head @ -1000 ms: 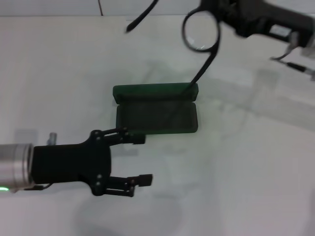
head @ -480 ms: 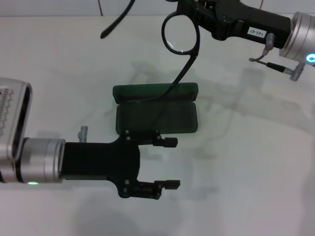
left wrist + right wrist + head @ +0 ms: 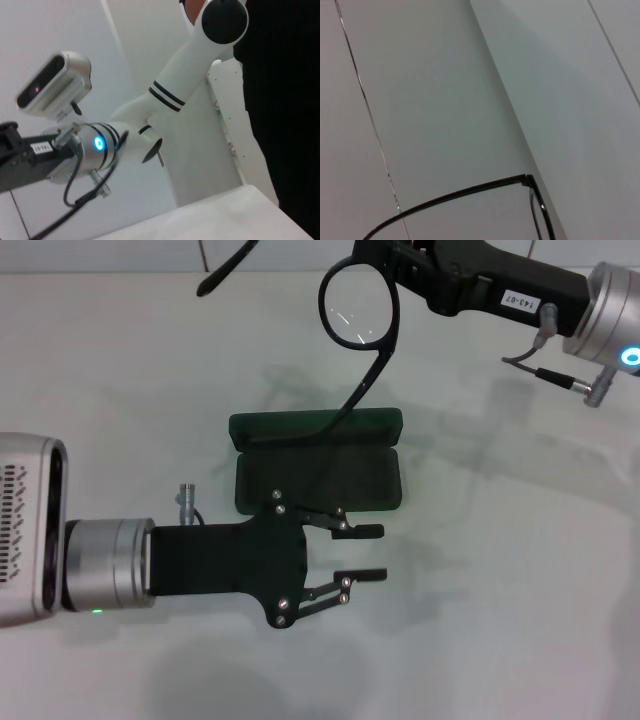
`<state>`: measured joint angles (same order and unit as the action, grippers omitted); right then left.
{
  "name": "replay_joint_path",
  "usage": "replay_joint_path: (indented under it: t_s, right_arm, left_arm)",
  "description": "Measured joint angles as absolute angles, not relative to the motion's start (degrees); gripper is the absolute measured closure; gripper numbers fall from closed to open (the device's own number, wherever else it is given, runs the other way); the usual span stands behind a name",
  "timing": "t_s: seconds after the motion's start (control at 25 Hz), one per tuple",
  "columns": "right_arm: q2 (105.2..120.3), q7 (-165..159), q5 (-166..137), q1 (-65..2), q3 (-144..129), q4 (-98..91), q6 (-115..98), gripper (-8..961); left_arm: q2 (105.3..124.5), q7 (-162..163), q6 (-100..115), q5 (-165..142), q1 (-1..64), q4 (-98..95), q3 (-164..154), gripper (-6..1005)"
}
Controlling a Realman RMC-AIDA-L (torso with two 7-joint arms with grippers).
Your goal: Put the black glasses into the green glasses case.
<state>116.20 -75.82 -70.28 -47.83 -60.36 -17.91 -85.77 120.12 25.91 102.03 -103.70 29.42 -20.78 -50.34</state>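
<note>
Glasses lifted, case open.
My right gripper (image 3: pixel 400 262) clamps the black glasses (image 3: pixel 358 312) above the green glasses case (image 3: pixel 318 462); left gripper (image 3: pixel 372 553) fingers apart beside it.

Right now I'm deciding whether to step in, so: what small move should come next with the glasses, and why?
Probably lower the right gripper toward the green glasses case. It holds the black glasses raised above the table, temple arms unfolded, one hanging over the open case's lid. The case lies open with nothing in it. The left gripper, open, sits at the case's near edge and may need to back off.
</note>
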Motion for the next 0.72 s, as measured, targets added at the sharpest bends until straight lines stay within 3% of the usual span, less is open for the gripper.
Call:
replay_joint_path:
  t_s: [0.44,0.72]
  right_arm:
    - [116.06,-77.27,-70.63,-47.55,-60.96,-17.71,-85.49,895]
    - [115.64,-76.80,-70.94,-46.17,-66.27,-19.87,-83.81,895]
  left_arm:
    - [119.53,30.38,102.49,-101.59,30.88,-20.04,-52.31,944]
    - [117.98,49.54,105.07,-101.83,33.19,-21.39,-55.58,984]
